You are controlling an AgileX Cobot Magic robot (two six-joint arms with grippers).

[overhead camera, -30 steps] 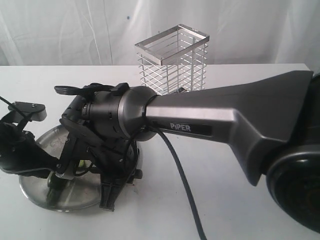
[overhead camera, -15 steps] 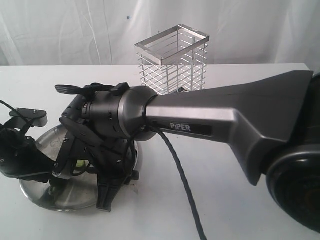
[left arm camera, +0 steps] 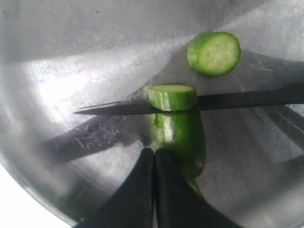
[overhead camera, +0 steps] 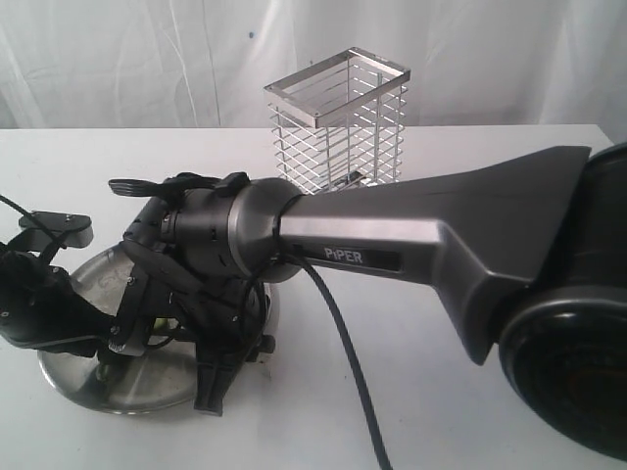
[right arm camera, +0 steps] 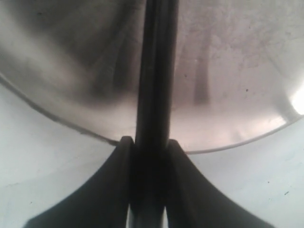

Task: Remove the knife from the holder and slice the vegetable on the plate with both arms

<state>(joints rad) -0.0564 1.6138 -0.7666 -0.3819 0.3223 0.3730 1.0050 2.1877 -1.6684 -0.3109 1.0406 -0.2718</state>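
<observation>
In the left wrist view the green vegetable (left arm camera: 178, 135) lies on the steel plate (left arm camera: 71, 57). The dark knife (left arm camera: 237, 99) lies across it, blade down. A partly cut piece (left arm camera: 172, 96) sits just beyond the blade, and a loose round slice (left arm camera: 213, 53) lies farther off. My left gripper (left arm camera: 154, 153) is shut, its tips touching the vegetable's near end with nothing between them. My right gripper (right arm camera: 149, 141) is shut on the knife's handle (right arm camera: 156, 71), just outside the plate's rim (right arm camera: 237, 141). In the exterior view both grippers meet over the plate (overhead camera: 69, 377) at the left.
The chrome wire holder (overhead camera: 338, 117) stands upright on the white table (overhead camera: 460, 147), behind the right arm (overhead camera: 392, 230). That arm reaches across the middle, and a black cable (overhead camera: 343, 352) hangs from it. The left arm (overhead camera: 39, 304) crouches at the plate's left edge.
The right arm's forearm has sunk slightly and its wrist has edged left. The left arm's wrist dropped slightly early on. Both grips are unchanged.
</observation>
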